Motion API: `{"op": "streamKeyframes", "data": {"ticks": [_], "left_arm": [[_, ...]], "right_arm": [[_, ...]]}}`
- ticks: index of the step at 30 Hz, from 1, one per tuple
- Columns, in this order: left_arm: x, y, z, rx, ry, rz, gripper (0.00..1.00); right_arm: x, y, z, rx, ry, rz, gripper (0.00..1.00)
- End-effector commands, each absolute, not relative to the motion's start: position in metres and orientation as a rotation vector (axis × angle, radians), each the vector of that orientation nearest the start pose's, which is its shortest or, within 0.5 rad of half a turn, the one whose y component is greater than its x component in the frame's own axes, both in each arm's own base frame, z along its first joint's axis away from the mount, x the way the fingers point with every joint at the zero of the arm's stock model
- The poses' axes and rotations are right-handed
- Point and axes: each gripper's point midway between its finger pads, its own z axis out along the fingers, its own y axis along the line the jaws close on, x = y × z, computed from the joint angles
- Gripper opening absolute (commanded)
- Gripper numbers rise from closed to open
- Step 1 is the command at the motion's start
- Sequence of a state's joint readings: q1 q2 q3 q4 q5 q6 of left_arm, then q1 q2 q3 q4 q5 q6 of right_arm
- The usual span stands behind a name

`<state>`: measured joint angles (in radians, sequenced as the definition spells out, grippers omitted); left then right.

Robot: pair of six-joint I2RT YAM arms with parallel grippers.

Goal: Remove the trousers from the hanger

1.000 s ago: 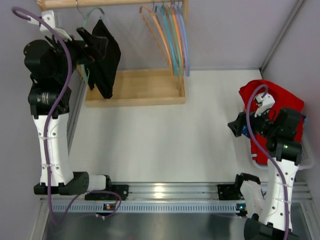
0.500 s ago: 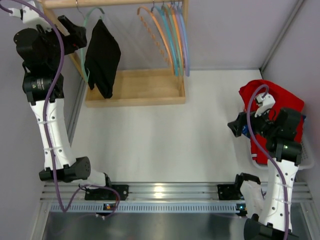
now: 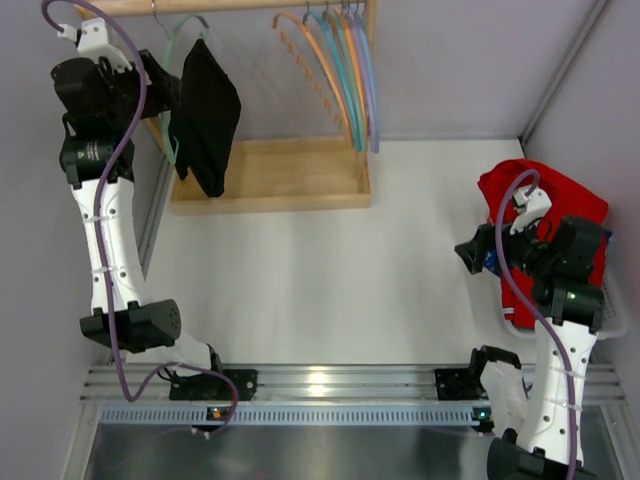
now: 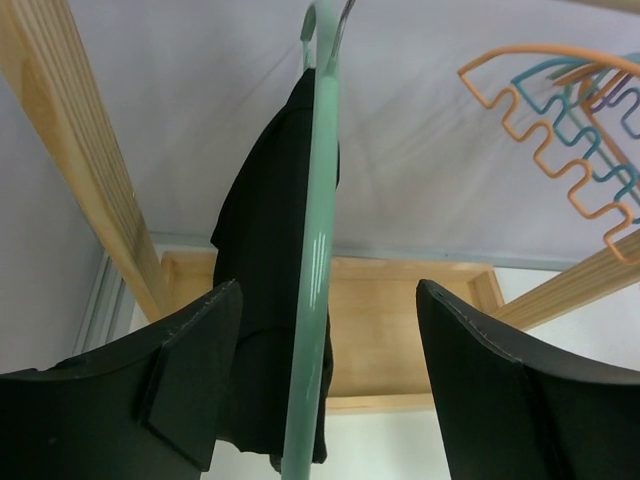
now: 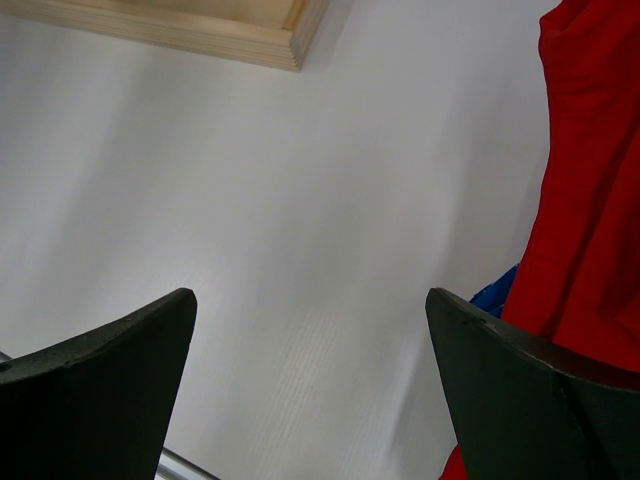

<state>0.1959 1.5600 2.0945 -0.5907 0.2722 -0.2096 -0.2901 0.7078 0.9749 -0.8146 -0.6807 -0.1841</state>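
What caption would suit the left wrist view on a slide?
Open left gripper faces folded black cloth trousers draped over a thin mint-green plastic hanger on a wooden rack.

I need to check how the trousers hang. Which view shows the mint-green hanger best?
Left wrist view: the hanger runs close-up down the middle, trousers draped over it. The top external view shows it small, partly covered by the trousers. The right wrist view lacks it.

wooden rack (image 3: 290,175): far left on white table (image 3: 330,280) | coloured hangers (image 3: 335,80): hung on rack | red garment (image 3: 560,195): right edge
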Motion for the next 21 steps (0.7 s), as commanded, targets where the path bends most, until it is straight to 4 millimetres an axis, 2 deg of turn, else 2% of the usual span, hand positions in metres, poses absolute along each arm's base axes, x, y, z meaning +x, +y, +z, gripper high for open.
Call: {"op": "streamKeyframes", "data": {"ticks": [1, 6, 11, 14, 19, 21], "left_arm": [[0.447, 0.034, 0.485, -0.080, 1.649, -0.199, 0.75], [0.454, 0.032, 0.477, -0.063, 1.669, -0.215, 0.63], [0.462, 0.030, 0.472, -0.057, 1.682, -0.246, 0.58], [0.466, 0.030, 0.471, -0.056, 1.682, -0.245, 0.51], [0.471, 0.029, 0.473, -0.063, 1.678, -0.263, 0.32], [0.472, 0.026, 0.476, -0.053, 1.673, -0.287, 0.31]], "right_arm": [[0.229, 0.047, 0.270, -0.318, 1.942, 0.434, 0.99], [0.229, 0.047, 0.267, -0.318, 1.948, 0.438, 0.99], [0.231, 0.047, 0.263, -0.304, 1.953, 0.448, 0.99], [0.231, 0.047, 0.264, -0.306, 1.951, 0.446, 0.99], [0.230, 0.046, 0.264, -0.313, 1.950, 0.433, 0.99], [0.229, 0.046, 0.264, -0.316, 1.948, 0.433, 0.99]]}}
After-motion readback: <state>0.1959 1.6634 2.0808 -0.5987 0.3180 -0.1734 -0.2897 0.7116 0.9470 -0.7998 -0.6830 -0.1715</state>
